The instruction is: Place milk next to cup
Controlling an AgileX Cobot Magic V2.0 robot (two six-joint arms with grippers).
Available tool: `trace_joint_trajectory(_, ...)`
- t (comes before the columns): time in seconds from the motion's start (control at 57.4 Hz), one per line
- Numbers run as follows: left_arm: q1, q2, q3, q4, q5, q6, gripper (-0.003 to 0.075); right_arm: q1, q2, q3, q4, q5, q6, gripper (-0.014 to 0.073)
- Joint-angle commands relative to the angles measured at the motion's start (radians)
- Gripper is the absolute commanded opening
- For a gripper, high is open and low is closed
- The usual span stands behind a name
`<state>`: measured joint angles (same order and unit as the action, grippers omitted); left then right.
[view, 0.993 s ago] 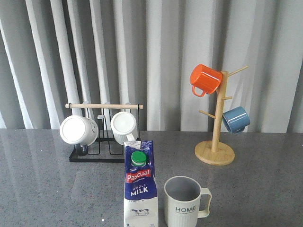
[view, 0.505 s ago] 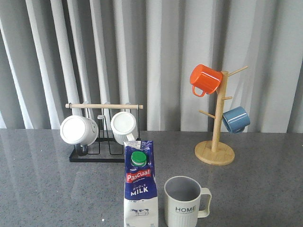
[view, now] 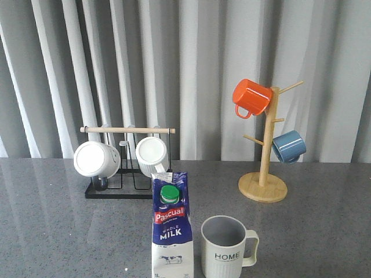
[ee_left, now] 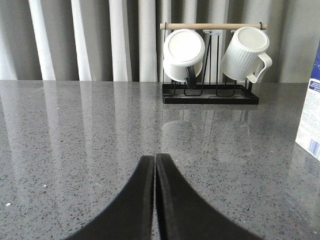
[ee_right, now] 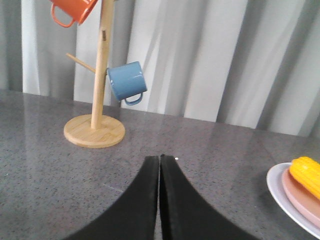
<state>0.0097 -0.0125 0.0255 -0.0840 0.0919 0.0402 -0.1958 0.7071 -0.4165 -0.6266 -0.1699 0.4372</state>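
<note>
On the grey table (view: 52, 231), close to the front edge, the milk (view: 172, 229) stands upright just beside the cup (view: 224, 248), on the cup's left as the front view shows it, with a narrow gap between them and the cup's handle turned away from the carton. Judged from this, the placing looks already done, and neither arm appears in the front view, so the step in hand seems to be the retreat or rest after release; the next move probably calls only for keeping both arms clear of the carton, which is tall and could tip if it is touched. The left gripper (ee_left: 154, 165) has its two black fingers pressed together with nothing between them, and the right gripper (ee_right: 159, 165) is the same. The left wrist view shows only an edge of the carton and the black rack (ee_left: 210, 95) with two white mugs. The right wrist view alone shows a plate (ee_right: 295, 197) with a yellow corn cob (ee_right: 306, 172), beside the wooden mug tree (ee_right: 95, 127) that the front view also has.
</note>
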Motion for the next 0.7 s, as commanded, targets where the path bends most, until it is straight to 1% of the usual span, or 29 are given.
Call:
trace_joint_trajectory(0.0,0.000,-0.010,-0.016,0.000,-0.071,-0.011,-0.0007,-0.007,-0.097,-0.023,0.054,0.030,-0.008,-0.0006)
trace_joint_trajectory(0.07,0.000,-0.010,-0.016,0.000,-0.071,-0.011,-0.0007,-0.007,-0.156,-0.023,0.124,0.084,-0.008,-0.0006)
trace_joint_trajectory(0.157,0.000,-0.010,-0.016,0.000,-0.071,-0.011,-0.0007,-0.007,-0.199,-0.018,0.223,0.111,-0.038,-0.0006)
trace_joint_trajectory(0.261,0.000,-0.010,-0.016,0.000,-0.071,-0.011,-0.0007,0.014,-0.246,0.054,0.361,0.067,-0.186,-0.0006)
trace_joint_trajectory(0.331,0.000,-0.010,-0.016,0.000,-0.071,-0.011,-0.0007,0.065,-0.300,0.143,0.421,0.010,-0.293,-0.0006)
trace_joint_trajectory(0.401,0.000,-0.010,-0.016,0.000,-0.071,-0.011,-0.0007,0.121,-0.364,0.226,0.451,-0.044,-0.350,-0.0006)
trace_joint_trajectory(0.488,0.000,-0.010,-0.016,0.000,-0.071,-0.011,-0.0007,0.183,-0.446,0.304,0.455,-0.059,-0.382,-0.0006)
trace_joint_trajectory(0.558,0.000,-0.010,-0.016,0.000,-0.071,-0.011,-0.0007,0.218,-0.512,0.355,0.465,-0.027,-0.389,-0.0006)
trace_joint_trajectory(0.68,0.000,-0.010,-0.016,0.000,-0.071,-0.011,-0.0007,0.219,-0.608,0.413,0.538,0.031,-0.403,-0.0006)
